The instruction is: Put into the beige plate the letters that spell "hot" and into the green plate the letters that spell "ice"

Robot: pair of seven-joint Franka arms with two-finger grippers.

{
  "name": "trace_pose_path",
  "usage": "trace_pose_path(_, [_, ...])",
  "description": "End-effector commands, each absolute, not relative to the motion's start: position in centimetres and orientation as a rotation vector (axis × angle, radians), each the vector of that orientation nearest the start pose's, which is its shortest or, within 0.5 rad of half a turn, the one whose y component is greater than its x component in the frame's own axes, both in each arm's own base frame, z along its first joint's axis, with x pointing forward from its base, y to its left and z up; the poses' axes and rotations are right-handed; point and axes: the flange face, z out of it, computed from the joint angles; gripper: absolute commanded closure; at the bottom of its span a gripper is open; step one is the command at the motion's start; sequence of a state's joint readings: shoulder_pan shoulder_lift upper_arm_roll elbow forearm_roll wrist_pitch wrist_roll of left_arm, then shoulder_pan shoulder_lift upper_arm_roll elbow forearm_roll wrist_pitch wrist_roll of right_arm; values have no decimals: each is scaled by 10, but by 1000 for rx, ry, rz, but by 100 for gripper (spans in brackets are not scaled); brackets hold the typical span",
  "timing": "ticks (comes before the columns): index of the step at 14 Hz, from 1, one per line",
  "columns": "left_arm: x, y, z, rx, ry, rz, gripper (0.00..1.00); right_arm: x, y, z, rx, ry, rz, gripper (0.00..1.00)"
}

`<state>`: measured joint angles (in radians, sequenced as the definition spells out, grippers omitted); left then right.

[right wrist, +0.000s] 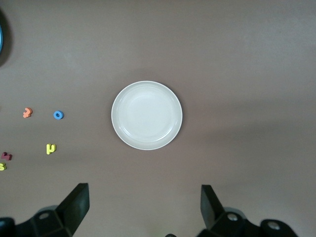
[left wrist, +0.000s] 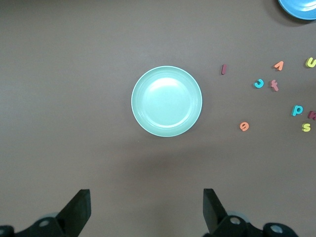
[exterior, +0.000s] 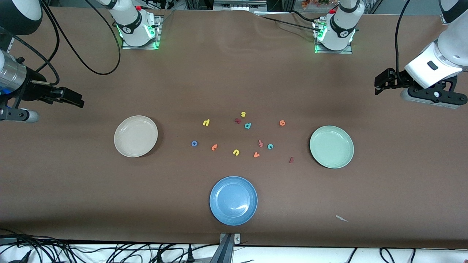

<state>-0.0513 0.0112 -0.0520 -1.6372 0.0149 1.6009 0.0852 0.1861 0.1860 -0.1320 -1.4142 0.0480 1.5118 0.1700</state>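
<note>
hot letters: yellow h [exterior: 206, 122], blue o [exterior: 194, 143], pink t [exterior: 214, 147], flat on table, h and o nr beige plate [exterior: 124, 146], t nearer green plate
ice letters: red i [exterior: 291, 159], teal c [exterior: 270, 146], orange e [exterior: 282, 122], nr green plate [exterior: 321, 157]
plates: both empty, upright

The round shallow cream-beige plate [exterior: 135, 136] lies toward the right arm's end of the brown tabletop [exterior: 234, 73], the round shallow pale mint-green plate [exterior: 331, 147] toward the left arm's end, well apart. Between them lies a scatter of tiny foam letters [exterior: 241, 138], none on a plate. The round blue plate [exterior: 233, 200] lies nearer the front camera than the scatter.
</note>
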Motion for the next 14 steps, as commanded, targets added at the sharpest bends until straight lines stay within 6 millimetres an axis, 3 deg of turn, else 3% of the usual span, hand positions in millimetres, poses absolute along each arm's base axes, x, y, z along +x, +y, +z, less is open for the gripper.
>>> trace_pose_path(1, [558, -55, 591, -3105, 321, 91, 0, 594, 45, 590, -3124, 151, 138, 0])
trace_pose_path(14, [562, -57, 581, -3108, 327, 110, 0, 594, 45, 590, -3125, 152, 135, 0])
